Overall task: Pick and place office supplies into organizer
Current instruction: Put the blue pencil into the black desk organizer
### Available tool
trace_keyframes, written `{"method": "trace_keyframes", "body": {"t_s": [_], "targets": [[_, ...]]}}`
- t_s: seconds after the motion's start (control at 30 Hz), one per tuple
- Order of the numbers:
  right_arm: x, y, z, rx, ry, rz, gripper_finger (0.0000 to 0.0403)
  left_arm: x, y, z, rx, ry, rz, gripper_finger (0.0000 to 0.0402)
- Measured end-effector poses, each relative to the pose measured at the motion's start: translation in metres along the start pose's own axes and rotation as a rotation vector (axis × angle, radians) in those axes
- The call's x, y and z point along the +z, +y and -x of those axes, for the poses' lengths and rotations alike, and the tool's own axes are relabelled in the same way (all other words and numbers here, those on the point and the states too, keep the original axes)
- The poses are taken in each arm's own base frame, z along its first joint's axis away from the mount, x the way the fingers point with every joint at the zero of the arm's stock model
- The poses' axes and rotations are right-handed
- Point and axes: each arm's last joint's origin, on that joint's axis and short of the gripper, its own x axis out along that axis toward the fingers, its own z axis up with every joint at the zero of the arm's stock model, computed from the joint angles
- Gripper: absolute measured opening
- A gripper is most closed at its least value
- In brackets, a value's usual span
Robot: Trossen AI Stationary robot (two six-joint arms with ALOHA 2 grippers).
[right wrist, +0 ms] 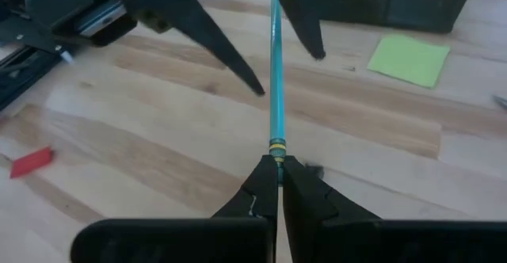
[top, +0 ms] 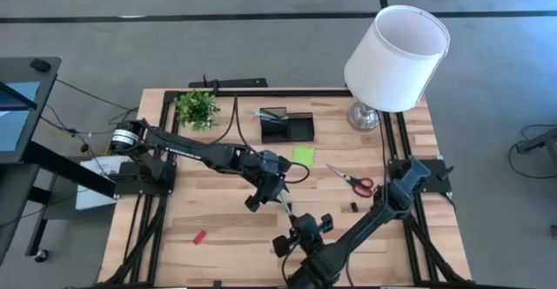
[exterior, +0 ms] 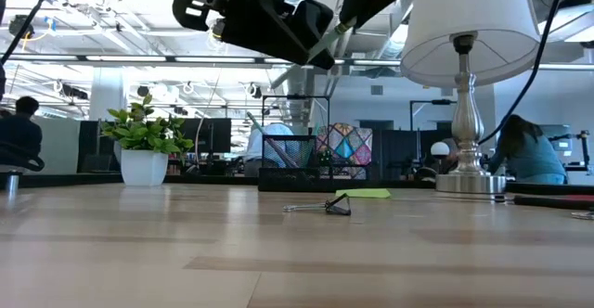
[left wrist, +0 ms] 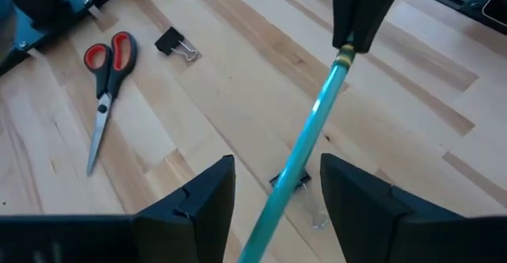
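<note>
A teal pen (right wrist: 276, 89) is held in the air above the middle of the table (top: 218, 228), between the two grippers. The right gripper (right wrist: 276, 166) is pressed shut on the pen's banded end, with the pen running straight out from its fingertips. The left gripper (left wrist: 273, 185) is spread, one finger on each side of the shaft, and no contact with the pen can be made out. From above, the left gripper (top: 264, 189) is seen at about 11 o'clock from the right gripper (top: 300, 228), the thin pen (top: 285, 205) bridging them.

The organizer (top: 287, 125) stands at 12 o'clock from the pen, toward the far edge of the table, with something already lying in it. A lime-green sticky-note pad (top: 303, 156) lies just in front of the organizer, between it and the grippers. Red-handled scissors (top: 352, 179) lie at 2 o'clock from the pen, and a small black clip (top: 352, 207) sits just beside them, nearer the right arm. Another black clip (left wrist: 291, 185) rests on the wood directly beneath the pen. A red eraser (top: 199, 236) lies well apart at 8 o'clock.

A potted plant (top: 197, 107) stands at 10 o'clock near the far left corner, and a white-shaded lamp (top: 396, 58) stands at 1 o'clock, just beside the organizer's right.
</note>
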Motion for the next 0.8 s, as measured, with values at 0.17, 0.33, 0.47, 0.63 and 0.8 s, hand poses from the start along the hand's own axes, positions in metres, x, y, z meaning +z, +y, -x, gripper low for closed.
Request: {"method": "trace_keyframes", "body": {"t_s": [0.17,0.33,0.47,0.63,0.8], "targets": [[0.002,0.001,-0.002,0.008,-0.022,0.001,0.0,-0.002,-0.002,0.0,-0.007,0.025,0.006,0.0146],[0.002,0.001,-0.002,0.004,-0.023,0.007,0.0,-0.004,-0.003,0.0,0.002,0.062,0.011,0.0068],[0.002,0.0,-0.002,-0.003,-0.021,0.022,0.0002,-0.006,-0.006,0.0,-0.033,0.08,0.004,0.0014],[0.004,0.001,0.001,0.003,-0.007,0.013,0.0036,-0.007,-0.007,0.0,-0.014,0.111,0.011,0.002],[0.014,0.009,0.031,0.09,0.097,-0.055,0.0075,-0.008,-0.001,0.002,0.076,0.146,0.075,0.0009]]}}
